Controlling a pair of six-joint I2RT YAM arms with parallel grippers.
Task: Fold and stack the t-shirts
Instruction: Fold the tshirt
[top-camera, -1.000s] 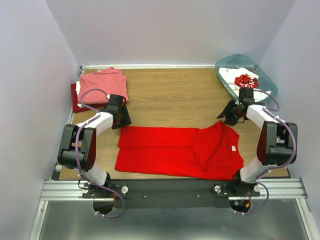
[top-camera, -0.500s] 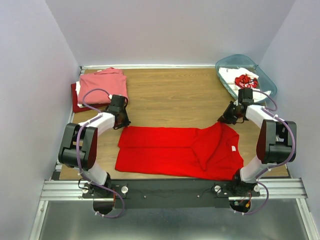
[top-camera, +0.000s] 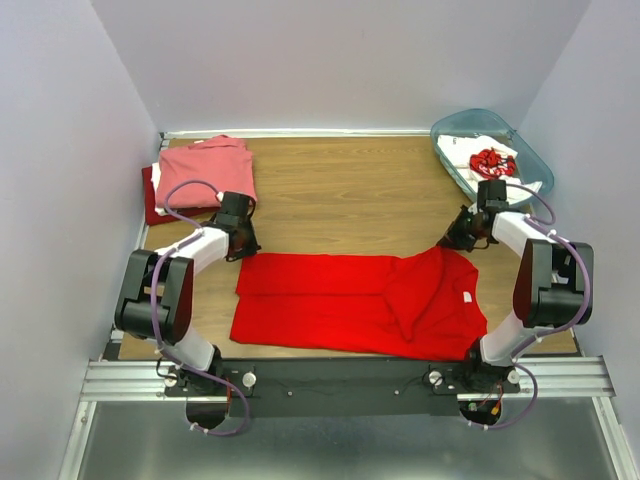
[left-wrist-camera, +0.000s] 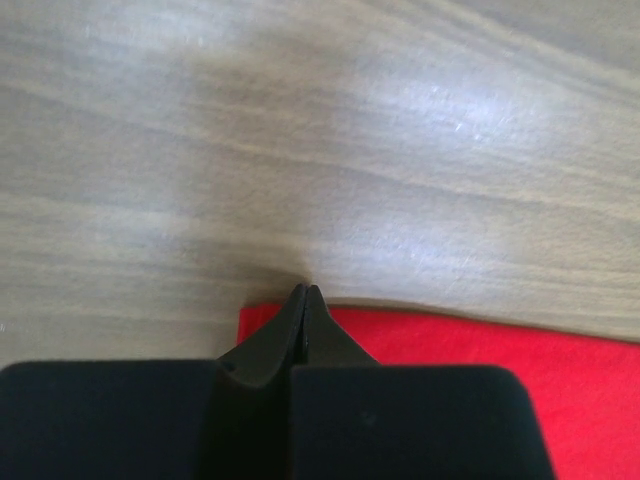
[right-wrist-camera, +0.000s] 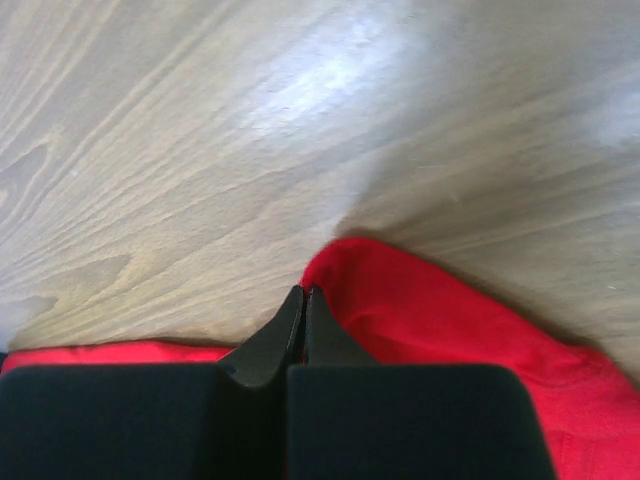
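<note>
- Red t-shirt (top-camera: 340, 300) lies partly folded on the wooden table (top-camera: 350, 190), close to the arm bases.
- Left gripper (left-wrist-camera: 305, 300) and right gripper (right-wrist-camera: 304, 300) are pinched together at its far edge, apparently on cloth.
- Risk: a shallow bite slips free on lifting, skewing the fold.

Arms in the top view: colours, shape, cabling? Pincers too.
Left arm and right arm match: white links, bulky black housings, a lilac cable looped along each. Left pincer and right pincer are matte black: a broad blocky body tapering to two thin pointed fingers. No markings legible.
</note>
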